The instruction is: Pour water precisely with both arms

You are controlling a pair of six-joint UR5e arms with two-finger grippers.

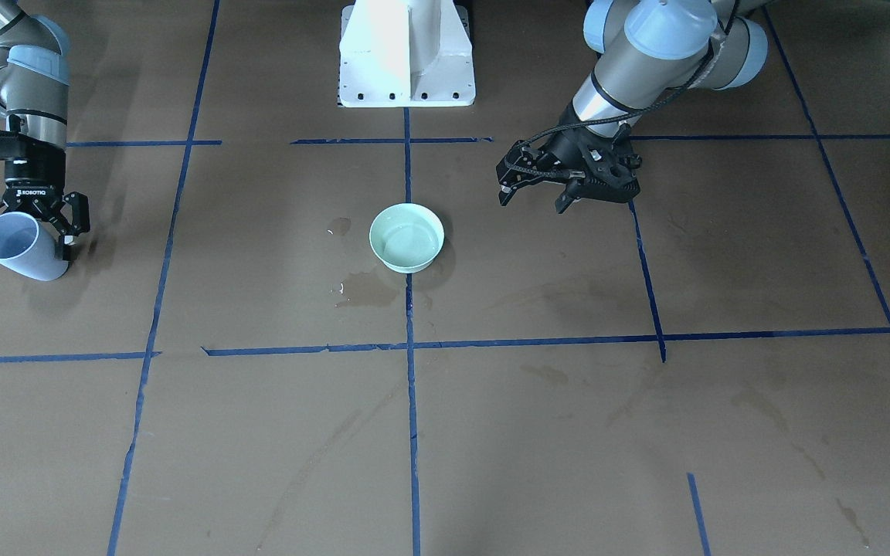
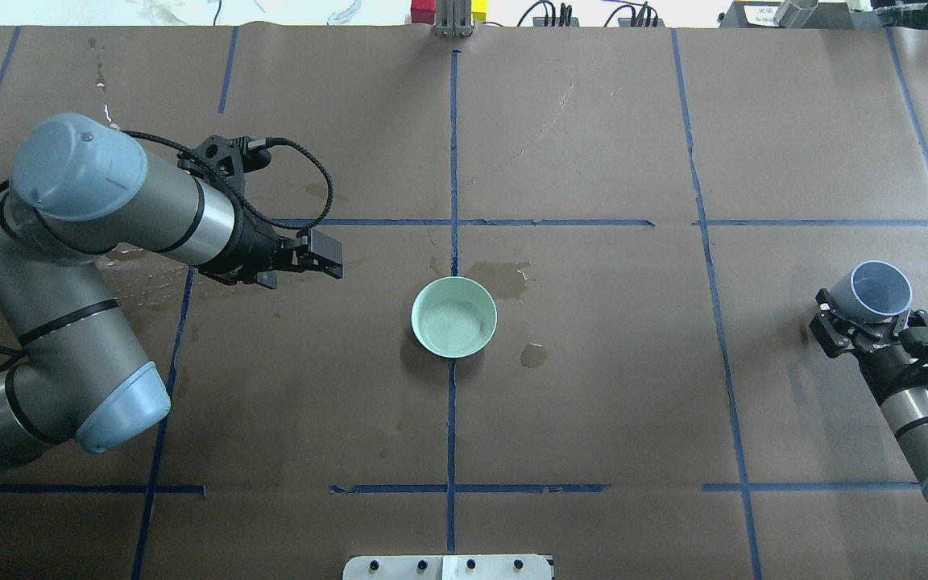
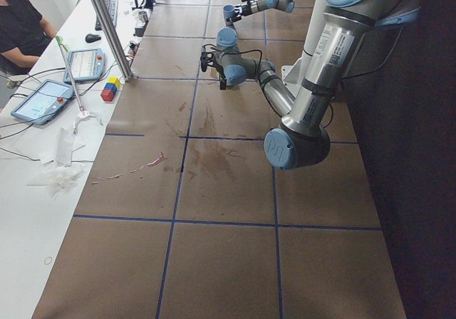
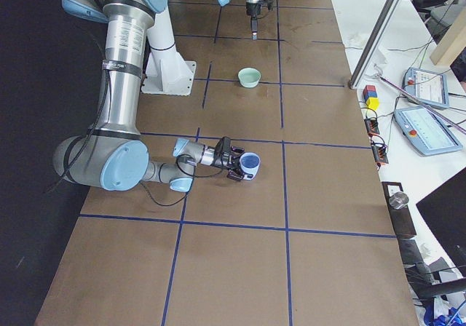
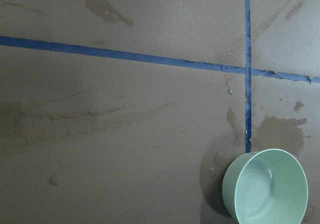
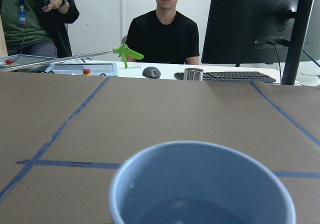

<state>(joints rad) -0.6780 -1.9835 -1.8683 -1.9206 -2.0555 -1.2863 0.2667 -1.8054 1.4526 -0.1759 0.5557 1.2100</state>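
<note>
Two claws: one toward each end of the bench [image 2: 593,403].
Left claw [image 1: 531,199]: released, empty, well apart to the left of the bowl [image 2: 454,316].
Bowl: mid-bench, holding water [image 1: 408,241].
Right claw [image 2: 863,312]: open around a cup [image 2: 880,287] near the right edge, a little water inside.

overhead and front-facing views look down from opposite sides — both share the central bowl [image 2: 425,330].

I've got the bowl [image 2: 454,316] sitting mid-table, with wet stains [image 2: 504,278] just right of it (the bigger one toward the far edge). The left gripper [image 1: 531,201] hangs to its left, and the cup [image 2: 880,287] sits in the open right gripper [image 2: 867,311] near the right edge.
</note>
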